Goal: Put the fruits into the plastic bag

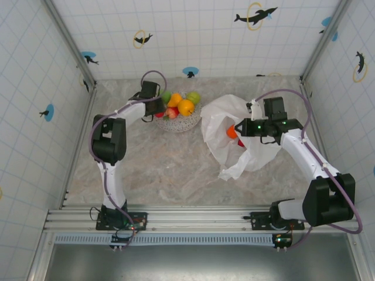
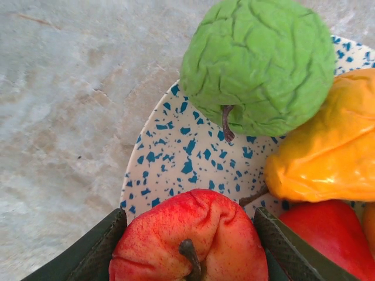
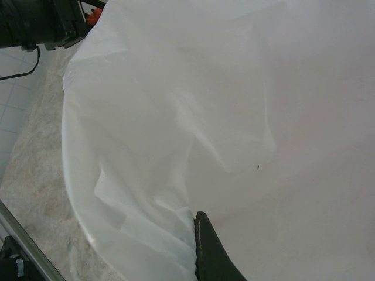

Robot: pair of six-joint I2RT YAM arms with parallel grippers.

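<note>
My left pincer [image 2: 188,253] sits low over the speckled plate [image 2: 176,158], one finger on each side of the red apple [image 2: 176,228]. The pads look to be at the apple's flanks, but I cannot tell whether they grip it or stand just off it. The apple rests at the plate's near rim with its stem up. A wrinkled green fruit [image 2: 258,64] lies beyond it, a yellow-orange fruit [image 2: 322,152] to the right, and a second red fruit [image 2: 331,234] is just beside my right-hand finger.

My right pincer [image 1: 240,130] is clenched on a fold of the plastic bag [image 3: 234,117], holding it up off the table [image 2: 58,117]. From above, the bag [image 1: 225,114] lies right of the plate, with an orange fruit [image 1: 232,132] at its mouth.

To do this well, I judge I should squeeze across the apple's widest part, evenly, so that it does not squirt out. I would then lift straight up so the second red fruit is not dragged along. The right grip should hold the bag's mouth wide and steady for the drop.

I can read no brand, label or writing on anything here.
</note>
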